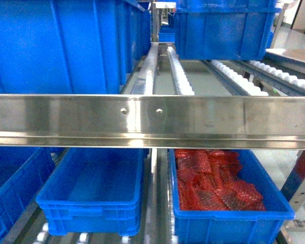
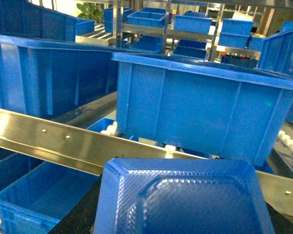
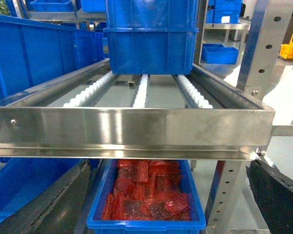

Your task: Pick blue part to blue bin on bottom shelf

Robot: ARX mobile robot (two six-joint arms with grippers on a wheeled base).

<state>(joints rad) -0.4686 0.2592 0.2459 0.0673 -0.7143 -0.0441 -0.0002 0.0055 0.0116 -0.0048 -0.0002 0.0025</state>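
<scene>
Head view: a broad steel front bar crosses the middle of the frame; below it, on the bottom shelf, the blue bin sits at lower centre-left with a bare interior, and just beside it at lower right a like bin with red mesh bags. Above the bar, large blue crates fill the upper left and upper centre-right, with rows of white rollers between them. No gripper appears here, and the blue part cannot be made out. Left wrist view: a blue, textured, tray-like surface fills the lower centre; it is most likely held, the left gripper being partly closed on it. The blue bin lies at lower left under the slanting bar. Right wrist view: dark finger edges show at the lower corners, set wide apart, with nothing between them; the bin of red mesh bags lies at lower centre.
</scene>
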